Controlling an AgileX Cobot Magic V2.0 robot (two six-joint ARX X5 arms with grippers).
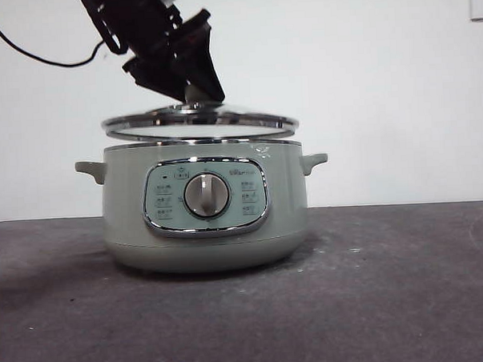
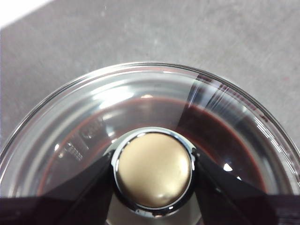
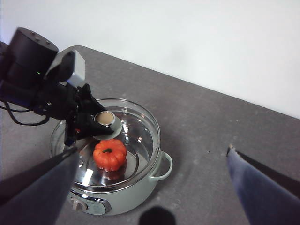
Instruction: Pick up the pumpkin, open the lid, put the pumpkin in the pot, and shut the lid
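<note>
Dark grey speckled tabletop (image 1: 407, 302), plain white wall (image 1: 381, 79) behind. Panel writing on the sage-green round cooker pot (image 1: 131, 226) is too small to read. Left gripper (image 2: 153, 169) clamps the domed glass lid (image 1: 143, 123) by its knob, just above the rim. Small orange ribbed pumpkin (image 3: 109, 154) sits inside the pot. Right gripper (image 3: 154, 187) hangs high, jaws wide.

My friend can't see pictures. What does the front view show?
A black gripper from the upper left holds a glass lid by its knob, slightly above a sage-green pot. The pot sits on a dark grey table before a white wall; its control panel and silver dial face the camera.
</note>
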